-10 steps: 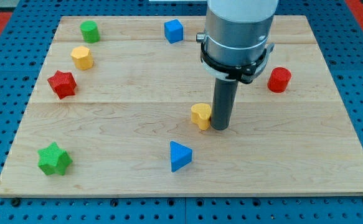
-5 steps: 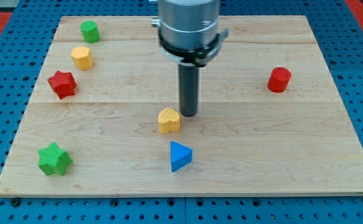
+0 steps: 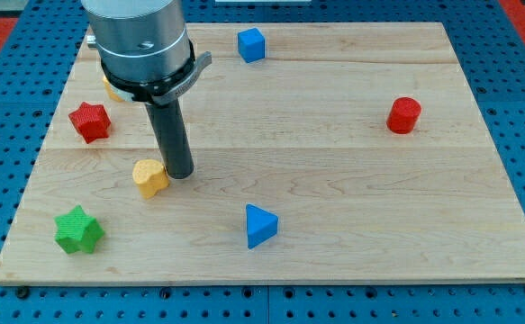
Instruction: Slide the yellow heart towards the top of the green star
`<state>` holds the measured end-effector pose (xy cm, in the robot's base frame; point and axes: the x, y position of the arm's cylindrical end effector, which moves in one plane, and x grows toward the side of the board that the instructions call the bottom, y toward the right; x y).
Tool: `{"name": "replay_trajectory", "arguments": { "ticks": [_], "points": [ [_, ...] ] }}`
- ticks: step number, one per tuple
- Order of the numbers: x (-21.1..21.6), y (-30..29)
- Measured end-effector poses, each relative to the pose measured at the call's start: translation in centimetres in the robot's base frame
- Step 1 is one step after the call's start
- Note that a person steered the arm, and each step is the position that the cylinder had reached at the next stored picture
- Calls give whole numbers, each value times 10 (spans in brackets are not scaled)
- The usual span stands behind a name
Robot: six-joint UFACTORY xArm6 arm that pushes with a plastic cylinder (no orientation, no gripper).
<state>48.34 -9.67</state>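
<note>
The yellow heart (image 3: 150, 177) lies on the wooden board at the view's left of centre. My tip (image 3: 179, 173) touches its right side, slightly above it. The green star (image 3: 78, 230) sits at the view's bottom left, below and left of the heart, about one block width apart from it. The arm's grey body hides the board's top left area.
A red star (image 3: 90, 121) lies at the view's left. A yellow block (image 3: 109, 88) peeks out left of the arm body. A blue cube (image 3: 251, 44) is at the top, a red cylinder (image 3: 404, 115) at the right, a blue triangle (image 3: 260, 225) at the bottom centre.
My tip has swept to the view's left and slightly down, pushing the yellow heart from the board's centre to just above and right of the green star. The arm now hides the green cylinder.
</note>
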Motion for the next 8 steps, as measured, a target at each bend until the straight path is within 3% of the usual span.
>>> {"name": "replay_trajectory", "arguments": {
  "ticks": [1,3,8],
  "points": [
    [10,11],
    [5,-56],
    [20,-88]
  ]
}}
